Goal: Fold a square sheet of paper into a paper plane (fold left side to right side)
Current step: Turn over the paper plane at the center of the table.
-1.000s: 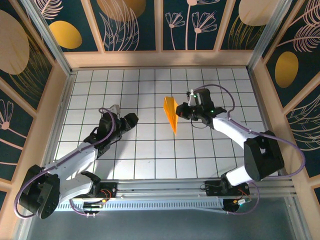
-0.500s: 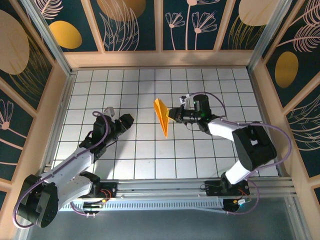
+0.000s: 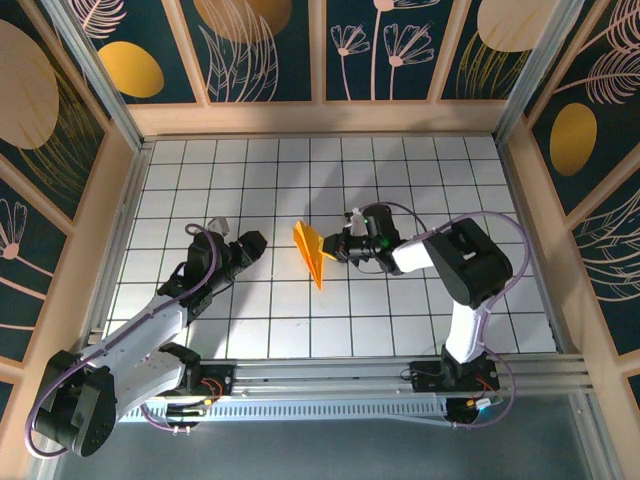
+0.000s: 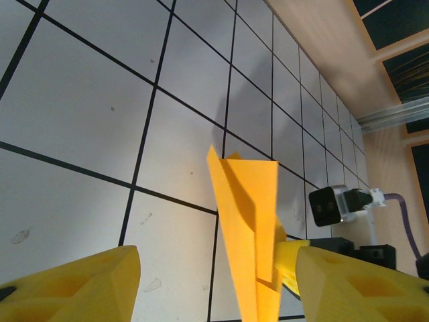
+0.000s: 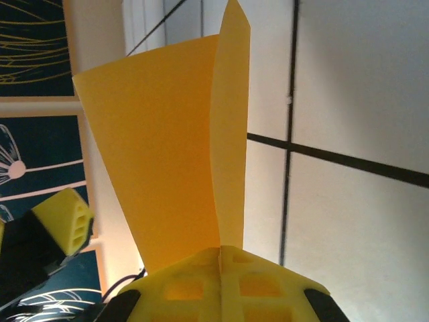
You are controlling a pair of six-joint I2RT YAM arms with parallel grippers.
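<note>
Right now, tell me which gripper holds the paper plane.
The right gripper, clamped on the paper plane; the left gripper hangs open, empty.

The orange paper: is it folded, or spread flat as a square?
Folded. The paper plane is a narrow pointed wedge; in the right wrist view two layers meet at a crease inside the shut right claw.

The narrow orange-yellow paper plane (image 3: 311,252) is above the middle of the white gridded table (image 3: 200,170) and between the grippers. The right gripper (image 3: 336,250) grips its right side, while the left gripper (image 3: 256,242) is to its left, apart.
</note>
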